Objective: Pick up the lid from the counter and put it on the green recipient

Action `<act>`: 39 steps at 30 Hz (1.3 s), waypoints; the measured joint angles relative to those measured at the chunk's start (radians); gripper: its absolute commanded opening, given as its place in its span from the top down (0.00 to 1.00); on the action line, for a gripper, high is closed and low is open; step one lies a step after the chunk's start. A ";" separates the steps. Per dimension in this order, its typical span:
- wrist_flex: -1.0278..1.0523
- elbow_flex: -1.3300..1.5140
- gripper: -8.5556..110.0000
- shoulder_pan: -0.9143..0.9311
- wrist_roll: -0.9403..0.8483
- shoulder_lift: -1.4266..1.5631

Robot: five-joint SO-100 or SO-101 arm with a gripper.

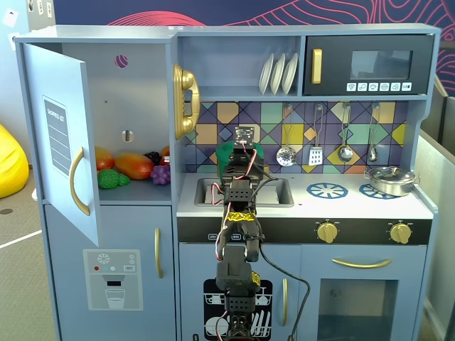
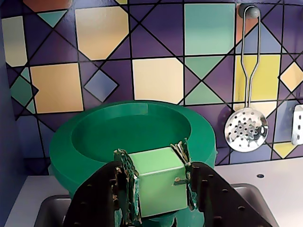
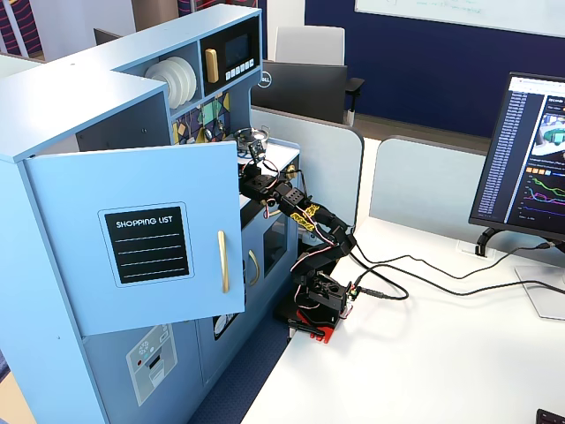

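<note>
In the wrist view my gripper [image 2: 154, 184] is shut on a light-green block-shaped knob [image 2: 156, 182], one finger on each side. Behind and under the knob is a dark-green round dished form [image 2: 90, 142] over the sink, against the tiled wall. It looks like the lid's disc over the green pot, but I cannot tell whether it is seated. In a fixed view the arm reaches over the sink and the gripper [image 1: 244, 145] covers most of the green pot [image 1: 223, 155]. In another fixed view the gripper [image 3: 252, 163] is small, just past the open door.
The sink [image 1: 277, 192] lies under the arm. Two blue burner prints [image 1: 326, 190] are to its right, with a silver pot [image 1: 389, 180] on the far one. Utensils [image 2: 246, 127] hang on the backsplash. The open fridge door [image 1: 60, 135] stands at left.
</note>
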 measured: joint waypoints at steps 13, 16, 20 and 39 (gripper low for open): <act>-0.015 -0.109 0.66 0.012 -0.006 -0.058; 0.014 -0.150 0.66 0.006 -0.015 -0.057; 0.130 -0.195 0.66 0.003 -0.015 -0.002; 0.696 0.574 0.92 0.048 -0.018 0.595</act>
